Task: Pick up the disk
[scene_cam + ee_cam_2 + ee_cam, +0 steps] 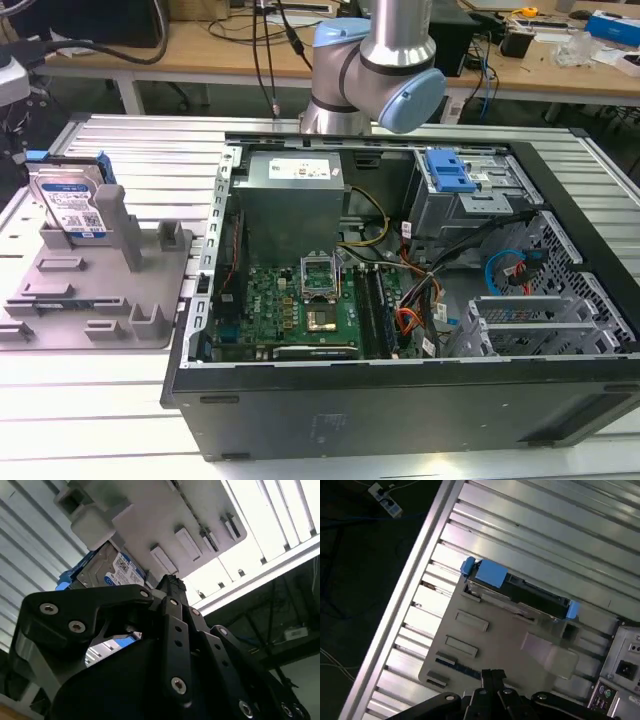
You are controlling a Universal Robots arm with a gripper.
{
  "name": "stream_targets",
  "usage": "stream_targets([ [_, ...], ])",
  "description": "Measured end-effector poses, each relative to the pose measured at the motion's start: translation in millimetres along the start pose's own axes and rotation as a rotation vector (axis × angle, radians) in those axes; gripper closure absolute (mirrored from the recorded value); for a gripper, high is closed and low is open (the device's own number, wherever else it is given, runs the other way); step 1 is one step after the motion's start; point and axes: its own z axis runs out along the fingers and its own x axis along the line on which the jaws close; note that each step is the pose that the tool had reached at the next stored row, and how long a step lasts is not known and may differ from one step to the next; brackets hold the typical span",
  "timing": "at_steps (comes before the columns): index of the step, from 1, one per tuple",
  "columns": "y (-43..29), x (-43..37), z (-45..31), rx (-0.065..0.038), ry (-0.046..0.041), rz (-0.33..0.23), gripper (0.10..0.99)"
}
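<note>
1. The disk (68, 205) stands on edge in a slot at the back corner of the grey fixture (100, 300), on the exterior view's left. The fixture lies on the slotted metal table (90, 400), just beside the open computer case (400, 420).
2. The gripper (492, 674) hangs above the fixture, well apart from the disk, with its fingers pressed together on nothing. I judge the step in hand to be the approach.
3. The fingers should spread wider than the disk's thin side before they go down. Pressed together, they would likely strike its upper edge.
4. In the first wrist view the disk's upper edge reads as a dark bar between blue rails (490, 573). One finger belongs on each flat face, near the bar's middle.
5. An upright post (120, 225) stands just beside the disk, so the finger on that side needs room.
6. A straight pull along the slot seems safest, since a tilt could bind the rails.
</note>
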Motion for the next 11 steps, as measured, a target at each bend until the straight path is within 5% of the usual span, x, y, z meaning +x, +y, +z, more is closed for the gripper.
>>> stream_targets([
  [11, -0.1, -0.1, 0.3, 0.000, 0.0127, -0.333, 0.980],
])
